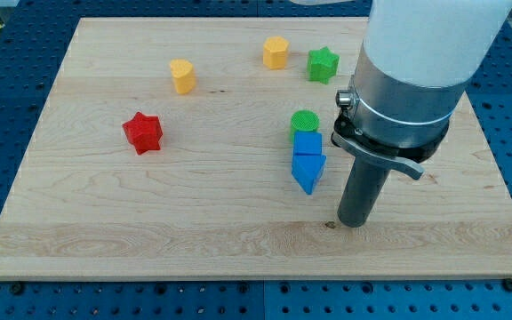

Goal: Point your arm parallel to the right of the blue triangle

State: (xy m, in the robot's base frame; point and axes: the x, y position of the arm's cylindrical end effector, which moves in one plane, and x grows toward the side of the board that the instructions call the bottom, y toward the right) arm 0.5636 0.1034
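The blue triangle (308, 172) lies near the middle of the wooden board (105, 222), its point toward the view's bottom. A blue cube (307, 143) touches it from above, and a green cylinder (305, 122) sits just above the cube. My tip (353, 222) rests on the board to the right of the blue triangle and slightly lower, with a small gap between them. The rod stands upright under the large arm body (416, 71).
A red star (142, 132) sits at the view's left. A yellow heart-like block (182, 76) and a yellow hexagon (276, 52) lie near the top. A green star (323, 64) is beside the hexagon. The board's right edge is near the arm.
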